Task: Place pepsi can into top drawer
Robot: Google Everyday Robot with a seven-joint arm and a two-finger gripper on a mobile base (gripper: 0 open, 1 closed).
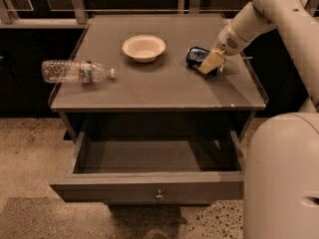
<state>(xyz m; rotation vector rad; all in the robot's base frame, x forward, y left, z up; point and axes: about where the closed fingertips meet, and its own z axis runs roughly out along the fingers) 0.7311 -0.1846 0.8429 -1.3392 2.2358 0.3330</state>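
Gripper at the lying pepsi can — grip unclear — top drawer open

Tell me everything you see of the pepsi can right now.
The small dark blue metal pepsi can with pale markings appears to lie on its side on the grey cabinet top, right of the round cream bowl. The robot's tool is at its right side, partly covering it.

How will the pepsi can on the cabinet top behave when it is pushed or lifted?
The pepsi can seems to lie on its side, so a push would probably roll it. Being small, it is likely light; its smooth metal may slip. The gripper is close beside it.
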